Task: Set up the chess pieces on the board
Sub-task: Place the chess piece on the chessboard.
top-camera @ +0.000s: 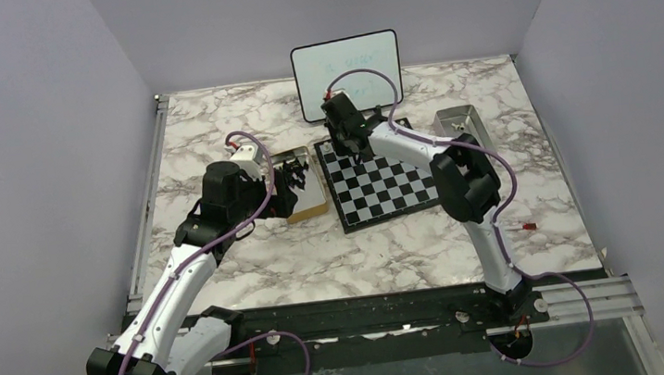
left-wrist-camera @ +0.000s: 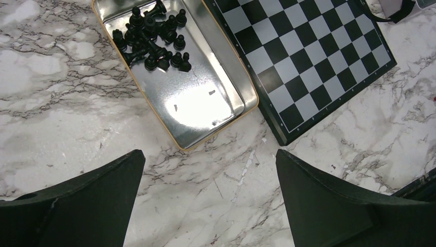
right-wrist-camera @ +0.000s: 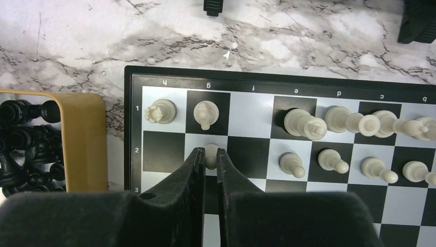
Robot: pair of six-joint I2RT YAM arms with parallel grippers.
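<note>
chess pieces (right-wrist-camera: 303,123) | white pawn (right-wrist-camera: 211,157) pinched in right claw (right-wrist-camera: 210,153) | left claw (left-wrist-camera: 209,155) wide open

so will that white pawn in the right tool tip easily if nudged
Probably: the pawn looks narrow-based for its height, so a sideways nudge could topple it. It seems rigid and light, being small and moulded. Its smooth round head might slip out of the right tool's narrow grip.

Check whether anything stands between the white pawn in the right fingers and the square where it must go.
Nothing visible does. The pawn, pinched in the right fingers, is over its pale second-row square on the board, which holds no other piece. The nearest white piece stands apart, in the first row.
</note>
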